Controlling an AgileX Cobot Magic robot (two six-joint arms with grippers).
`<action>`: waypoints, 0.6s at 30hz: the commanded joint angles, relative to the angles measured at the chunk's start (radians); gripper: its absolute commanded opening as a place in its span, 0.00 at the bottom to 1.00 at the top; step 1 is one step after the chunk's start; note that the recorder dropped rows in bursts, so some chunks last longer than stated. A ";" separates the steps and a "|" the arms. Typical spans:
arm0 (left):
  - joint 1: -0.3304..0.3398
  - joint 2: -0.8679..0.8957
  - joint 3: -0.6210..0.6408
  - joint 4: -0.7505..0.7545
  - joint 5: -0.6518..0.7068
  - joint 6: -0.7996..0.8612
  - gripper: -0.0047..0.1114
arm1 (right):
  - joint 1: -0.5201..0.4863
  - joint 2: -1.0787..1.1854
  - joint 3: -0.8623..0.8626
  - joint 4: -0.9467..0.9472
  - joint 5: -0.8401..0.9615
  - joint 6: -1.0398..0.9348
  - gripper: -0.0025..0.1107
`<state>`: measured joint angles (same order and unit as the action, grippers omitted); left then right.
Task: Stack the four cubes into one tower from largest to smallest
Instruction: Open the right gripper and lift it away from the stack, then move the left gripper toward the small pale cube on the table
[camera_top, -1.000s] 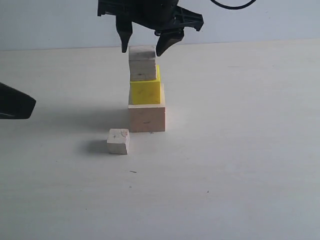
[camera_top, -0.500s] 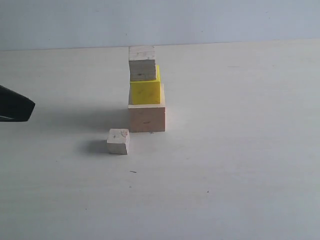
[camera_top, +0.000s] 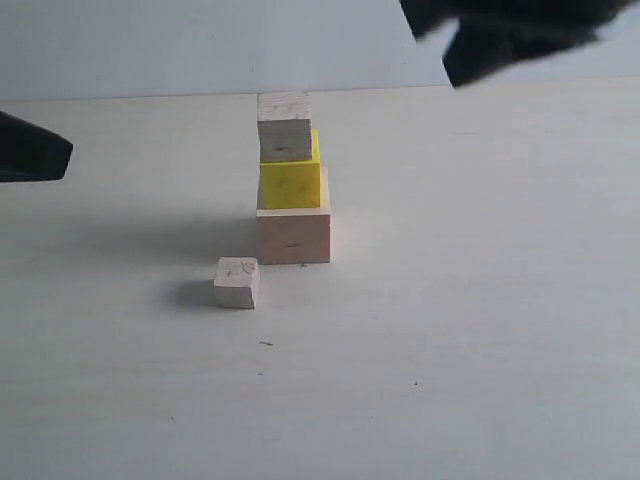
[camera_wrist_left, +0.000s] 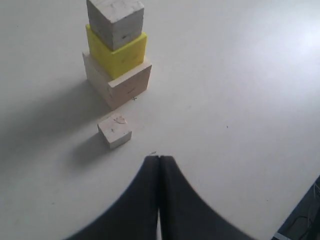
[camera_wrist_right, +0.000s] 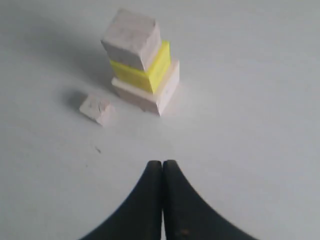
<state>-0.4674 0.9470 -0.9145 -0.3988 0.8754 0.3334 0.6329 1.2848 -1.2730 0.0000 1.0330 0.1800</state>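
Left gripper (camera_wrist_left: 158, 159) of mine: fingers pressed together, empty, far left. Smallest cube (camera_top: 237, 282) sits loose just beside the tower (camera_top: 292, 200): pale cube (camera_top: 293, 236), yellow cube (camera_top: 291, 183), medium cube (camera_top: 284, 128) on top. Right gripper (camera_wrist_right: 162, 162) likewise pressed together, high right.

Nothing readable in any of these, no text, labels or numbers. The small bare wood cube (camera_top: 237, 282) on the white worktop (camera_top: 480, 300) just has faint scuffs.
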 joint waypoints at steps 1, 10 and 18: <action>0.001 -0.003 0.003 -0.005 -0.059 -0.001 0.04 | 0.000 -0.118 0.256 -0.027 -0.089 0.069 0.02; 0.001 0.153 0.085 -0.086 -0.107 -0.031 0.16 | 0.000 -0.238 0.473 -0.034 -0.124 0.120 0.02; 0.001 0.396 0.101 -0.116 -0.183 -0.095 0.53 | 0.000 -0.273 0.478 -0.036 -0.146 0.136 0.02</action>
<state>-0.4674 1.2797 -0.8156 -0.4955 0.7283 0.2589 0.6329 1.0211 -0.7994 -0.0235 0.9070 0.3100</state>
